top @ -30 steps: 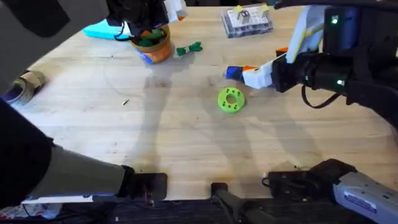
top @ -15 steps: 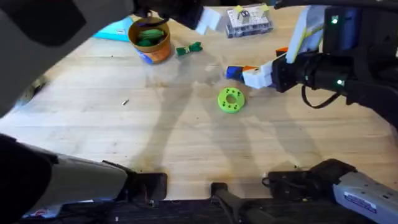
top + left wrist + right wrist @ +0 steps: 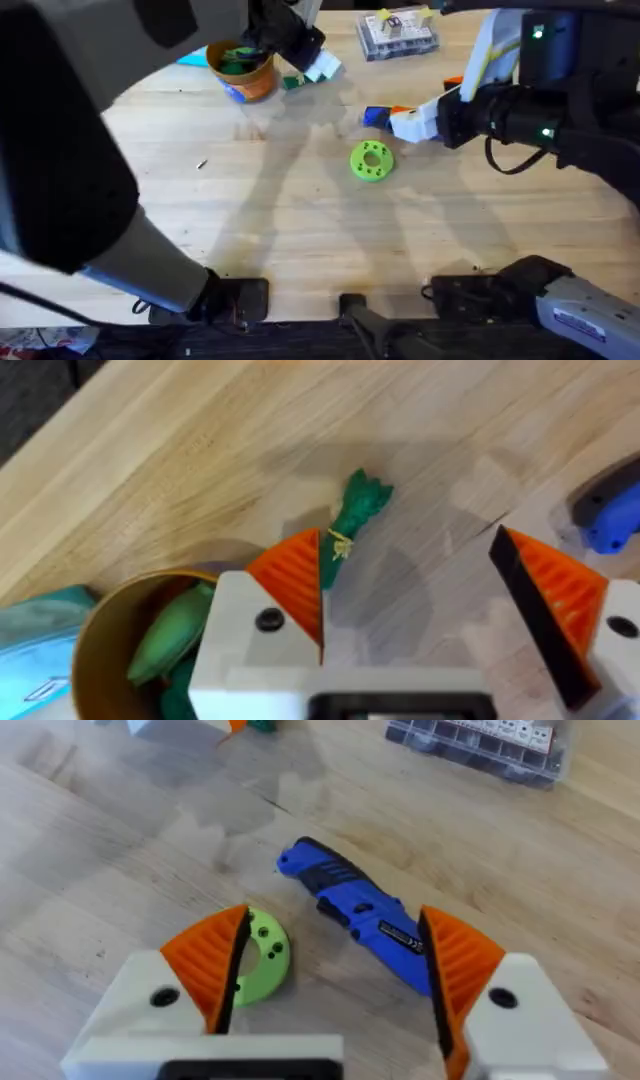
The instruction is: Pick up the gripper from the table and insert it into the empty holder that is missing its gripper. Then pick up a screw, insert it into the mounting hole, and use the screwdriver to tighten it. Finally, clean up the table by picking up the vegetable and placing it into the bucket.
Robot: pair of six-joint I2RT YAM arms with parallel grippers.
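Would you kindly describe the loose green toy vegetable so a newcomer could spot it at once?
Start at the small orange cup-shaped bucket near the wooden table's far edge. Just beside it lies the small floppy green toy vegetable, under the left arm's open hand. Unlike the round lime-green disc with holes, it is stringy and dark green.

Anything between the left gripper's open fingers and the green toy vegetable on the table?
No. In the left wrist view the left gripper hangs open over bare wooden table, the green toy vegetable beside its left orange pad.
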